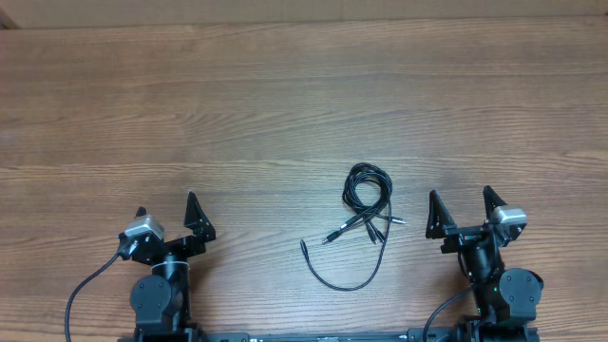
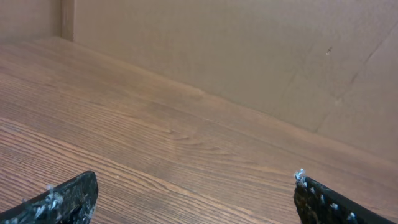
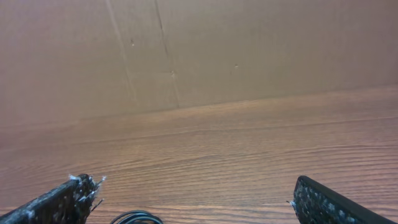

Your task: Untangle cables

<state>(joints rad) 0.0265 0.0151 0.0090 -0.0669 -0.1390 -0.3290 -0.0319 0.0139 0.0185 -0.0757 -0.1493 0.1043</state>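
The cables (image 1: 364, 201) are thin black cords lying tangled on the wooden table, with a coiled bundle at the top, small plug tips in the middle and one long strand curving out to the lower left. My right gripper (image 1: 460, 201) stands open just right of the bundle, not touching it. In the right wrist view a bit of the cables' coil (image 3: 137, 218) shows at the bottom edge, nearer the left fingertip, with nothing between the fingers. My left gripper (image 1: 167, 209) stands open far to the left, and the left wrist view shows only bare wood between its fingertips (image 2: 74, 193).
A brown wall (image 3: 249, 50) rises along the far edge of the table. Thick black wires (image 1: 81, 294) run from the arm bases at the near edge, left and right.
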